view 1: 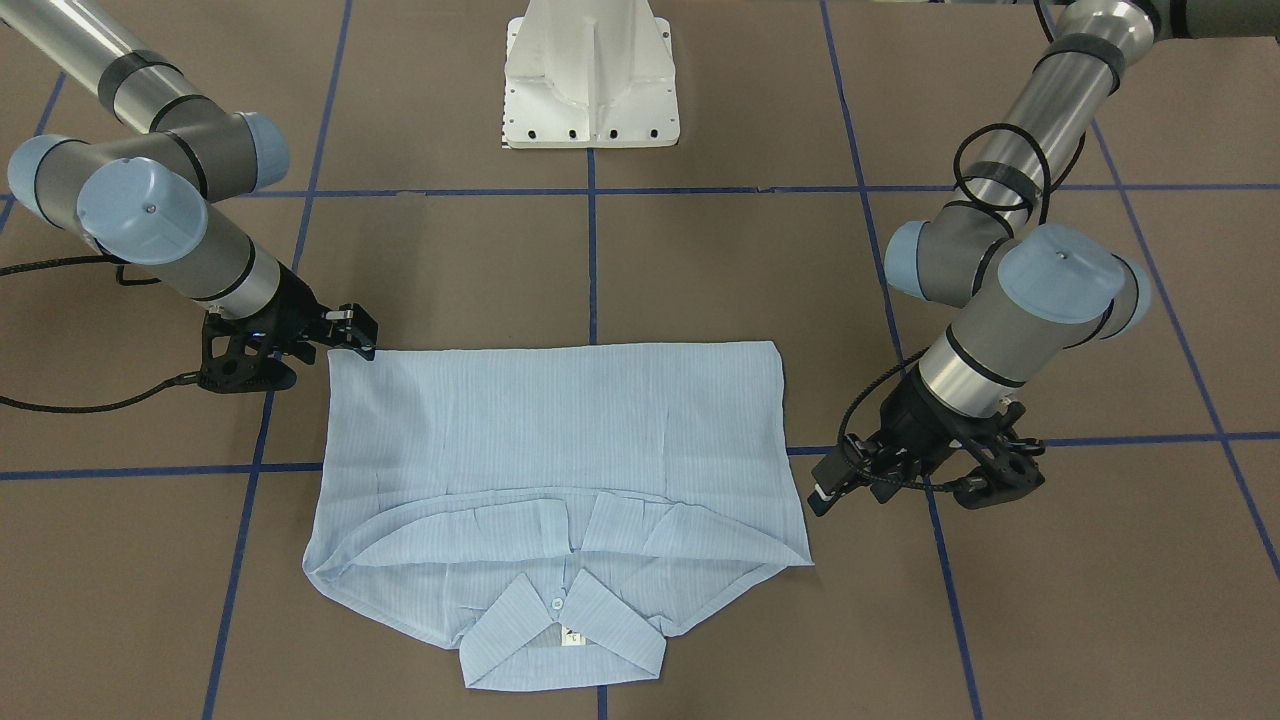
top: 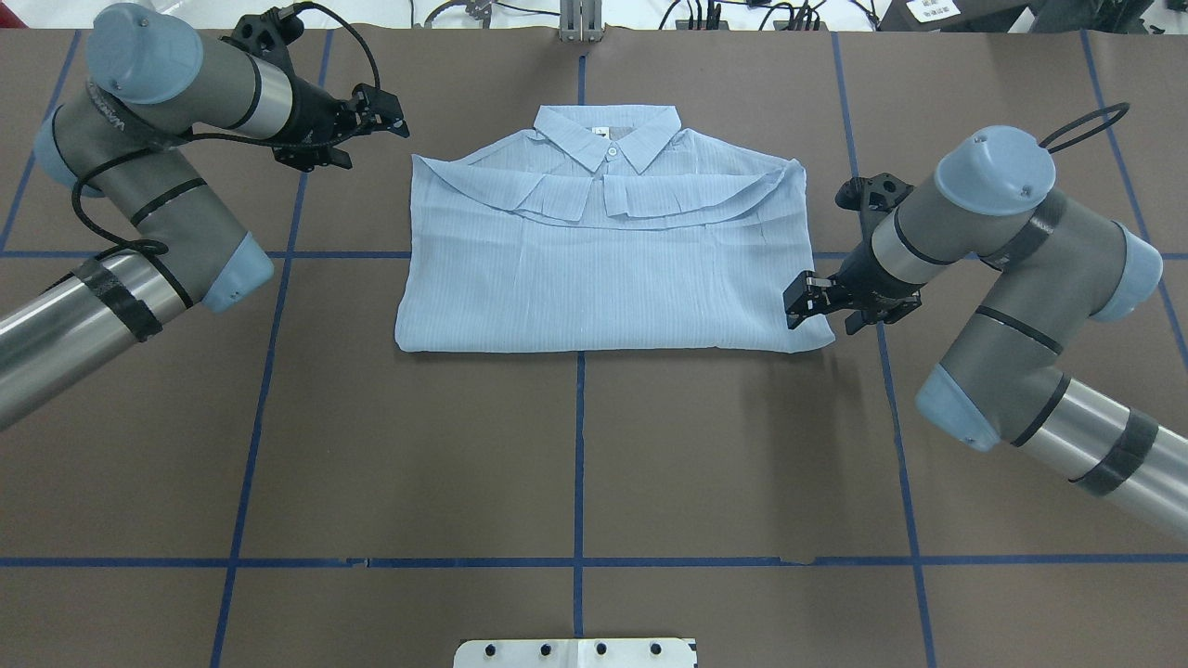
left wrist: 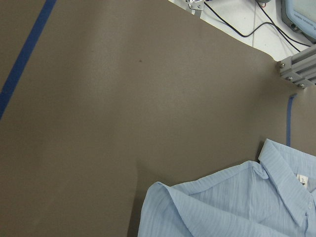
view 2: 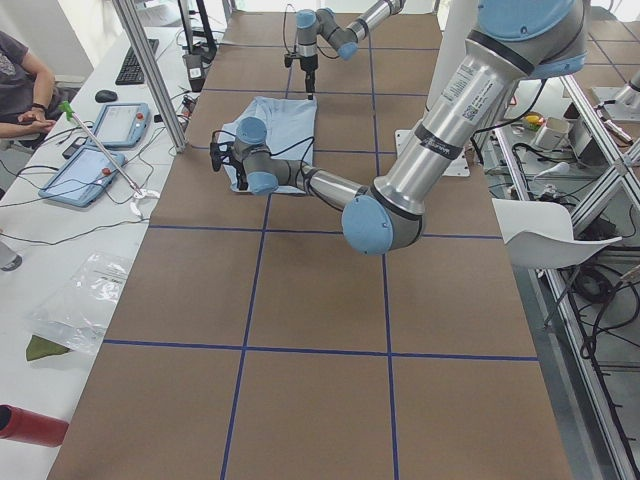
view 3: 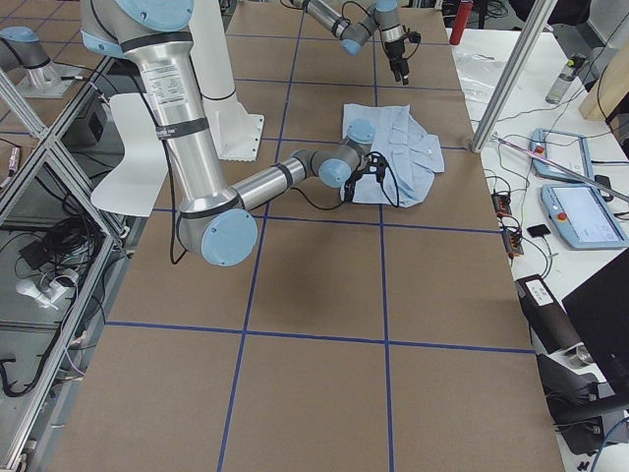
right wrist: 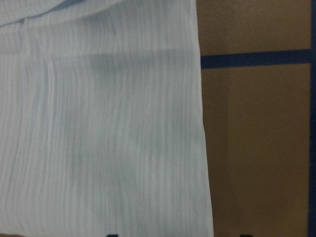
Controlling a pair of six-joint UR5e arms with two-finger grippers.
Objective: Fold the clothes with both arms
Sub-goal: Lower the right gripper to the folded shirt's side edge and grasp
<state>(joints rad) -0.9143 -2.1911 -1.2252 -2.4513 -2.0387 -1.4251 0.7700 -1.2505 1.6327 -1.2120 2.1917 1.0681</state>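
The light blue striped shirt [top: 603, 269] lies flat on the brown table, folded into a rectangle, with its collar [top: 608, 139] on the side far from the robot base. It also shows in the front view [view 1: 560, 430]. My right gripper [top: 804, 299] is open, low at the shirt's near right corner; in the right wrist view the shirt's edge [right wrist: 200, 123] runs between the fingertips. My left gripper [top: 385, 109] looks open and empty, hovering just left of the shirt's far left corner, apart from it. The left wrist view shows that corner and the collar [left wrist: 232, 207].
The white pedestal base [view 1: 590, 75] stands at the robot's edge of the table. Blue tape lines [top: 580, 445] cross the brown surface. An aluminium post [top: 580, 19] stands at the far edge. Tablets [view 2: 100, 125] and an operator sit beyond it.
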